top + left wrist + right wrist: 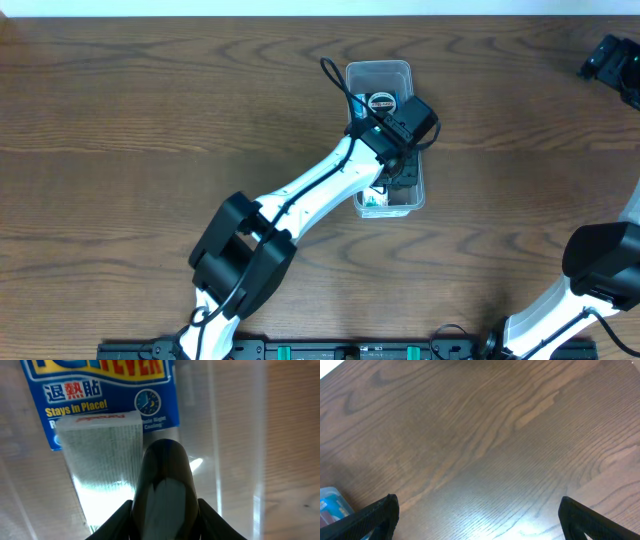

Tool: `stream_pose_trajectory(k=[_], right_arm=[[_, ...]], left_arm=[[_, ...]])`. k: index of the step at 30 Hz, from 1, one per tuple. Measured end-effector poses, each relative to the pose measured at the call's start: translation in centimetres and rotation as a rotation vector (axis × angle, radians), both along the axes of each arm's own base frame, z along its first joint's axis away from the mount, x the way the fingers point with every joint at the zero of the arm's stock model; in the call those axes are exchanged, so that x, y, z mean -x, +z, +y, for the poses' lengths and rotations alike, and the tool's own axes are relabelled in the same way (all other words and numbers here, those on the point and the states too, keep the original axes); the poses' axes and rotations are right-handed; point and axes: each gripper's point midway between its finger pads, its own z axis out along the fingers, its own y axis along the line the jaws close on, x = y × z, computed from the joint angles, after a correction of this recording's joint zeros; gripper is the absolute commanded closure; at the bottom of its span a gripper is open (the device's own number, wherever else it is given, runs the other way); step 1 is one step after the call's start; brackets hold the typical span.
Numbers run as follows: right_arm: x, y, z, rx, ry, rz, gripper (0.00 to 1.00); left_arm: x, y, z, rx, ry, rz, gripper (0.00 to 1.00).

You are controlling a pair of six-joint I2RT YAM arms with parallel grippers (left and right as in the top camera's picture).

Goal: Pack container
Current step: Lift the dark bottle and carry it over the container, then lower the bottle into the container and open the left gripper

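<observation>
Clamped narrowly on a dark glossy item (165,480), the left gripper (398,160) hangs inside the container (378,68), whose long axis runs fore-aft; the wide-spread right gripper (480,512) sits well apart.

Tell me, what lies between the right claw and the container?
Only bare wooden table: the overhead view shows nothing between the open right claw and the container.

Dark brown wood-grain table (130,120) takes up pretty much everything. A black rail (320,350) with green bits runs along 6 o'clock, and there's a pale strip (200,5) at 12. Close up there's a blue packet (100,390) reading "Stays In Place!". A pale greenish box (100,460) overlaps it, with a dark glossy rounded thing (165,485) at 6 o'clock.
</observation>
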Motion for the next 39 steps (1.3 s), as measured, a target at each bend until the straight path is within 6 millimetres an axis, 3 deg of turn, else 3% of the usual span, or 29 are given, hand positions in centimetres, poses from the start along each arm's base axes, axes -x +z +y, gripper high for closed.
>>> stream_pose_trajectory(k=[5, 10, 27, 39], right_arm=[[0.0, 0.0, 0.0, 0.0, 0.0, 0.0, 0.01], [0.0, 0.0, 0.0, 0.0, 0.0, 0.0, 0.01], [0.0, 0.0, 0.0, 0.0, 0.0, 0.0, 0.01], [0.0, 0.0, 0.0, 0.0, -0.001, 0.0, 0.01]], left_arm=[[0.1, -1.2, 0.1, -0.019, 0.0, 0.017, 0.63], [0.0, -1.2, 0.0, -0.018, -0.007, 0.013, 0.54], [-0.3, -1.0, -0.4, -0.002, -0.016, 0.001, 0.52], [-0.7, 3.1, -1.5, 0.083, -0.039, -0.047, 0.3]])
